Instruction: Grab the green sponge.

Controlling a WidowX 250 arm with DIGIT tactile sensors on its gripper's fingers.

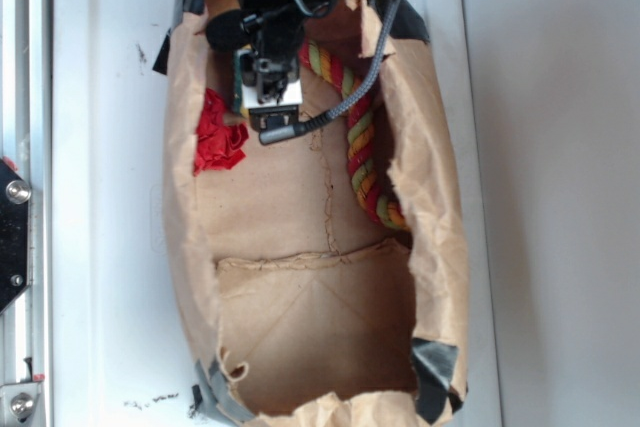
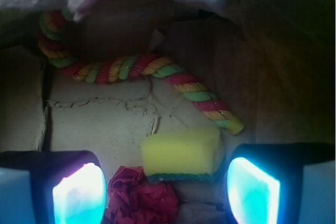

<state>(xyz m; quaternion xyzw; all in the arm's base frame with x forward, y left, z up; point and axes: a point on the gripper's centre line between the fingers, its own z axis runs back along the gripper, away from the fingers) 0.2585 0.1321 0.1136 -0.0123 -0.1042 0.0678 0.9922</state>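
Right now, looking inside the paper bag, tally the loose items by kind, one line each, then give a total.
Green sponge: 1
Twisted rope: 1
Red crumpled ball: 1
Total: 3

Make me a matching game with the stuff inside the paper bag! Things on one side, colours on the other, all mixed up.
Things:
1. sponge
2. twisted rope
3. crumpled paper ball
4. paper bag

Colours:
A. brown
B. red all over
C. yellow with a dark green layer underneath
D. red, yellow and green stripes

Right pairs: 1-C, 2-D, 3-B, 4-A
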